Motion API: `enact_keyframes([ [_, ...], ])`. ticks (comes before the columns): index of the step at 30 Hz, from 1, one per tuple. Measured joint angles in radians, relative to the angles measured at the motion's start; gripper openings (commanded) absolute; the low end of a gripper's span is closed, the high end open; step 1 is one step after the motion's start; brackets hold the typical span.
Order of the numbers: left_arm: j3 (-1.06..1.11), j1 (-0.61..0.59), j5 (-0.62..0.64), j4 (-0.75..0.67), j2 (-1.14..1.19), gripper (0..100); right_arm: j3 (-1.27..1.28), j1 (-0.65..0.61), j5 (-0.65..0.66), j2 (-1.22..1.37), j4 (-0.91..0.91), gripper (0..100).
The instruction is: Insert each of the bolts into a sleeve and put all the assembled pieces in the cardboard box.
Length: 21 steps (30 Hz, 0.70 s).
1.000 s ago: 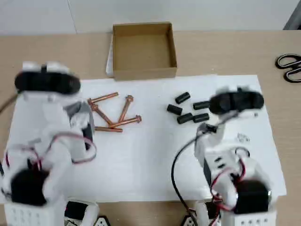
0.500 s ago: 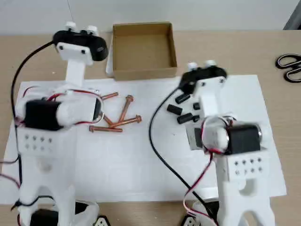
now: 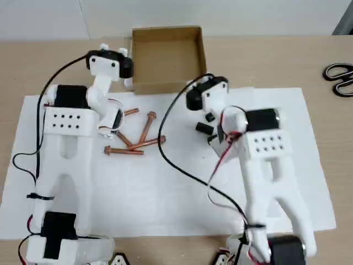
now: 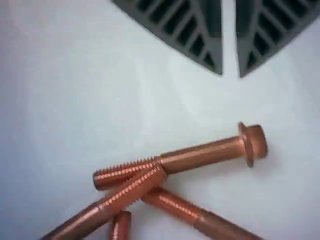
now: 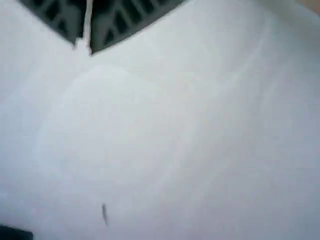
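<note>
- High view: counted five copper bolts (image 3: 146, 127), slim and threaded, in a loose crossed heap on the white paper sheet (image 3: 143, 187). One half covered by the left arm (image 3: 66, 116).
- Made out two black sleeves (image 3: 204, 128) for certain, short plain cylinders, close against the right arm (image 3: 265, 143). A possible third mostly hidden beneath it; full count cannot be told.
- One cardboard box (image 3: 168, 85): brown, square, open-topped, at the sheet's far edge, apart from bolts and sleeves.
- One pair of scissors (image 3: 339, 77) with black loop handles, on the wooden table (image 3: 276, 61), cut off at the frame edge.
- Left wrist view: left gripper (image 4: 231, 72) low over the paper, just beside the bolts. Dark ribbed fingers (image 4: 200, 35) drawn together, thin slit between the tips.
- Four bolts here: one whole, with flanged hex head; three cut off by the frame.
- Right wrist view: right gripper (image 5: 84, 46) over bare paper, fingers pressed together, hairline seam between them. Dark patch at one corner, not identifiable.
</note>
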Motion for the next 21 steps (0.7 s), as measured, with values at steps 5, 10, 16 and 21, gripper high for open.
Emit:
enact_keyframes([
  [5,0.002,0.025,-0.046,-0.017,0.012,1,0.000,0.000,0.106,0.107,-0.092,4.3],
  [10,0.003,0.040,-0.052,-0.031,0.012,1,0.000,-0.051,0.198,0.153,-0.146,4.3],
  [16,0.003,0.038,-0.051,-0.031,0.012,1,0.000,-0.066,0.226,0.218,-0.236,6.1],
  [21,0.003,0.038,-0.049,-0.034,0.012,1,-0.018,-0.061,0.241,0.327,-0.322,9.8],
])
